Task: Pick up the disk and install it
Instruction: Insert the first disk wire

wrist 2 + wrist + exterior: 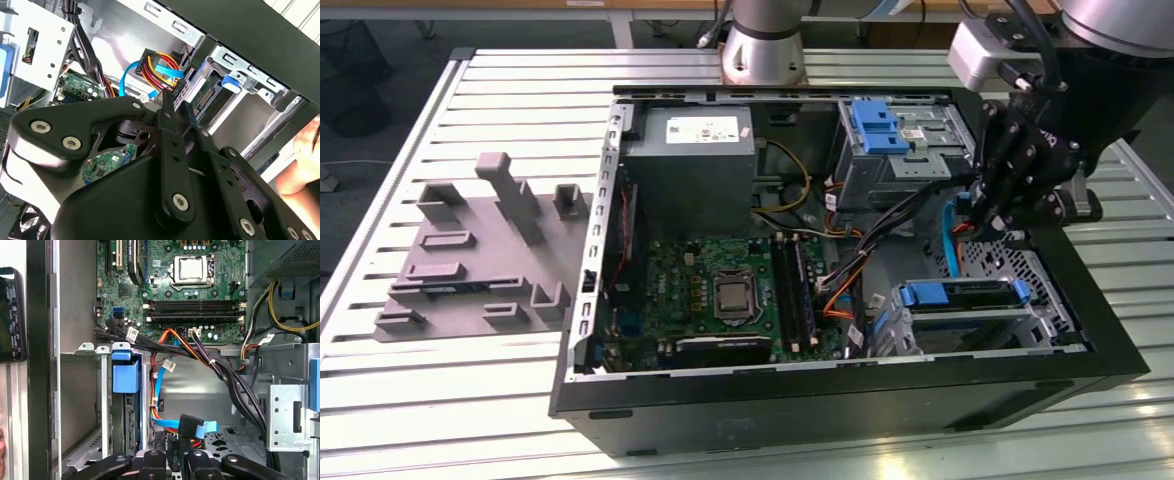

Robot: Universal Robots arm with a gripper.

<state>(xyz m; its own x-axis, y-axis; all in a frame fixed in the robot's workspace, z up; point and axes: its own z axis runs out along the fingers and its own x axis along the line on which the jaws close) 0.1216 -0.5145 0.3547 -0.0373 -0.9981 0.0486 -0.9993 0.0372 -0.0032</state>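
Slatted metal tabletop (480,400) carried the whole job, operator, with the open computer case (854,400) lying on it and a grey fixture tray (467,250) beside it on the exterior view's left. Inside the case you had the power supply box (687,150) at the far end and the motherboard (707,290) below it. At the exterior view's right stood the drive cage (987,335), and the disk (963,294) already sat in its slot there, blue bracket tab uppermost. By that I judge the pick-up and seating were done, and only the cabling, if anything, was left. The gripper (987,225) hung low inside the case just beside the cage, close over the blue data cable (200,428) and its black plug (186,426). Whether it was clenched or released, I cannot tell.
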